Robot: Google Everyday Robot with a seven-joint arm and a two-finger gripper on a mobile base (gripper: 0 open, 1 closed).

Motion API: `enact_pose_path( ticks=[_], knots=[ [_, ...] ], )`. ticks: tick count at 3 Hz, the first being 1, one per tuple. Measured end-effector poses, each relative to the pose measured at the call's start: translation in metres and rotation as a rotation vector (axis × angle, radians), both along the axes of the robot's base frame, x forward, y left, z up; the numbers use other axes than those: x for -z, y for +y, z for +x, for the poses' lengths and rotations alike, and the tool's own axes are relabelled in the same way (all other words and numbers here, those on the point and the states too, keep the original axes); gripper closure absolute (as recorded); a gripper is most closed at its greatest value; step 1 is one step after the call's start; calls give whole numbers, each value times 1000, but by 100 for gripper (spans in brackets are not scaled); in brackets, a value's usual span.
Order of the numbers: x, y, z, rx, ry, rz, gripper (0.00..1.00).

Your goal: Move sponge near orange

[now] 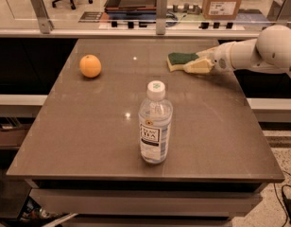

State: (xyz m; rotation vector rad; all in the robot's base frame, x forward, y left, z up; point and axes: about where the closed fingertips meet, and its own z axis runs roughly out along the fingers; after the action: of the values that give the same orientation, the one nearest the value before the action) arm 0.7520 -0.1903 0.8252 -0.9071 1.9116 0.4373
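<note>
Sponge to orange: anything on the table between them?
Camera view: bare table between sponge and orange. The water bottle stands nearer the camera, off that line. The tool sits at the sponge's end away from the orange.

White rounded arm (259,53); cream gripper (198,66), far right

I could read nothing on the bottle (155,126) label; its print was blurred. The gripper (198,65) sat by the sponge (179,59).
</note>
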Motion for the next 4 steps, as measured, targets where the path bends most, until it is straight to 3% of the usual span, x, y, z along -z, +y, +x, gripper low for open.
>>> enact_pose_path(
  ticks=[1,2,4],
  knots=[
    [2,3,1,-4,3,1,88],
    [3,6,1,-9,5,2,100],
    [-12,6,0,5,11,12,100]
  ],
)
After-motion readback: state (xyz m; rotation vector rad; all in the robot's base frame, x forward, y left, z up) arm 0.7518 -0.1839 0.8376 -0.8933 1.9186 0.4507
